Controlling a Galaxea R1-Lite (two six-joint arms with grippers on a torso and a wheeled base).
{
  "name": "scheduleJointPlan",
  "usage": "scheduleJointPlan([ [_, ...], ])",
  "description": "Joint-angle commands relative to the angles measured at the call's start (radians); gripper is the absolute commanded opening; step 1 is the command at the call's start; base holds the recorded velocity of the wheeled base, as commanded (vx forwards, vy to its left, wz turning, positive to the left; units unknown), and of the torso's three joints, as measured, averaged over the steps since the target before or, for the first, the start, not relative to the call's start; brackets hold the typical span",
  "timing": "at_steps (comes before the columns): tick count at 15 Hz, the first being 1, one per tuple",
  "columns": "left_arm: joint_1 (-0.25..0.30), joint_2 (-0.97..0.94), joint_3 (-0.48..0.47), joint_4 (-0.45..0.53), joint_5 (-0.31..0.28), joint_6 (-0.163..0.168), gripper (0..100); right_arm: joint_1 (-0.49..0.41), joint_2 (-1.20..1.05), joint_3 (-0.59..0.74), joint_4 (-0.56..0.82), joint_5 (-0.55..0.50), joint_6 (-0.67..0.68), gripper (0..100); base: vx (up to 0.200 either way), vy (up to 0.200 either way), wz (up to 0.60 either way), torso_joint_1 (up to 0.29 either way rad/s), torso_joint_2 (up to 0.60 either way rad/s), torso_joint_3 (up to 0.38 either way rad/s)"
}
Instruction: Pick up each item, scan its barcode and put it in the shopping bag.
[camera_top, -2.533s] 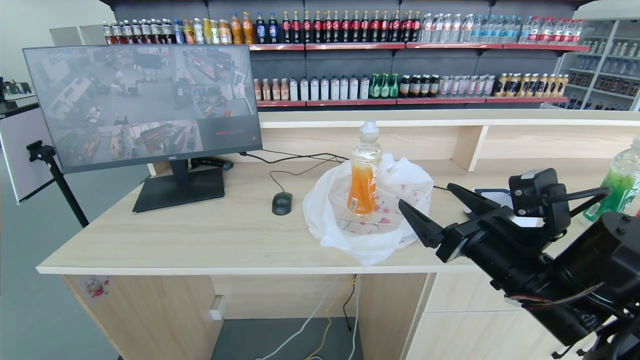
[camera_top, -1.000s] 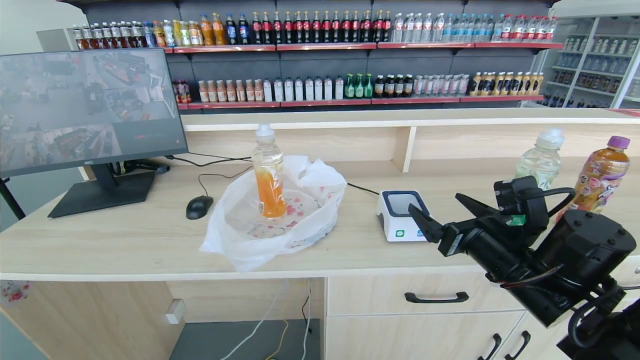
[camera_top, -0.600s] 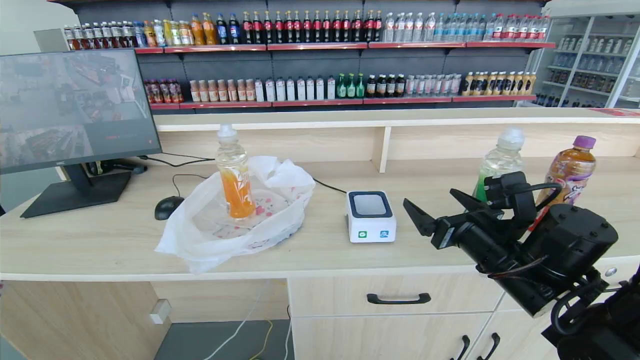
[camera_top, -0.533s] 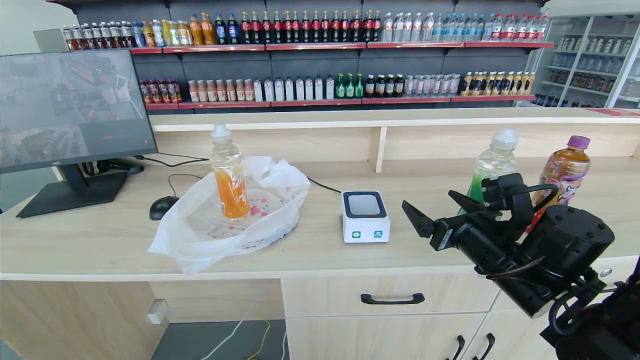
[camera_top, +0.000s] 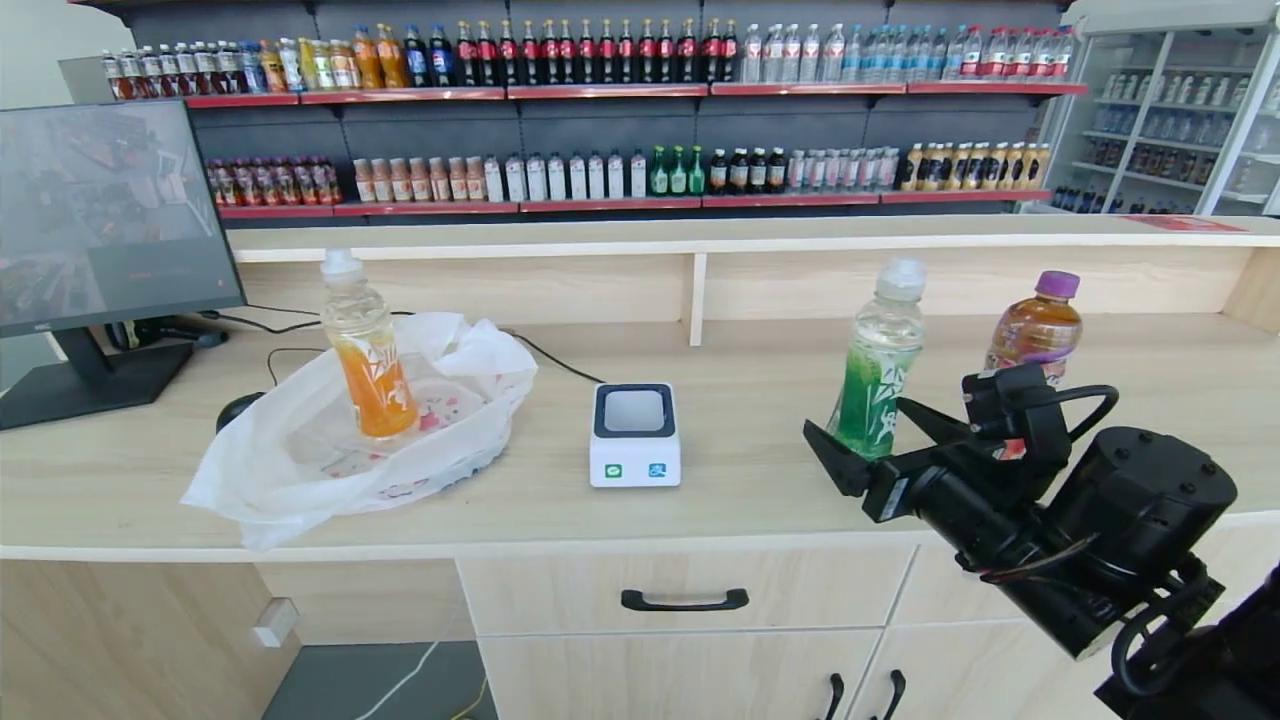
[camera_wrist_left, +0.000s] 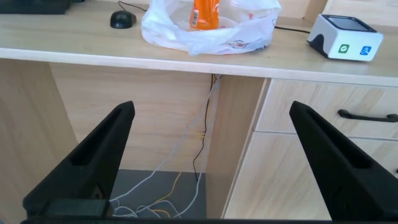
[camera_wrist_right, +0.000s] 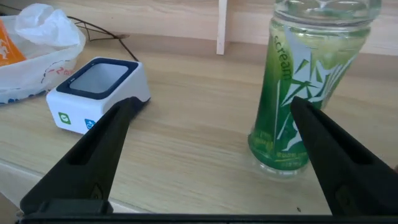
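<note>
Counter: bag, scanner, 2 bottles

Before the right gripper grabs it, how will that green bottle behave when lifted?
The green bottle is tall and narrow, so a high push would probably tip it. It seems to hold liquid, so likely heavy. Its glossy plastic may slip in a light grip.

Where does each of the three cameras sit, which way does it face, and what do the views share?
Head view: on the head, looking forward and down at the counter; right claw and arm at right.
Left wrist view: low before the counter, facing cables under it; open left claw frames them.
Right wrist view: by the counter's edge, facing the green bottle; open right claw.
Shared: all three show the scanner.
</note>
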Motion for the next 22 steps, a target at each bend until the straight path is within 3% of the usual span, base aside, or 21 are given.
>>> scheduleJointPlan([
  [1, 0.0, 0.0, 0.0, 0.0, 0.0, 0.0, 100, 0.001, -0.008, 0.008, -0.002, 0.0, 0.0, 100, 0.0, 0.0, 0.0, 0.0, 0.0, 0.0],
  [8, -0.001, 0.0, 0.0, 0.0, 0.0, 0.0, 100, -0.028, -0.011, 0.004, -0.002, 0.0, -0.014, 100, 0.0, 0.0, 0.0, 0.0, 0.0, 0.0],
  [13, -0.001, 0.0, 0.0, -0.002, -0.002, 0.009, 100, -0.117, 0.012, -0.025, -0.002, 0.001, -0.022, 100, 0.0, 0.0, 0.0, 0.0, 0.0, 0.0],
  [22, -0.001, 0.0, 0.0, -0.002, -0.002, 0.009, 100, -0.114, 0.155, -0.174, -0.002, 0.001, -0.022, 100, 0.0, 0.0, 0.0, 0.0, 0.0, 0.0],
])
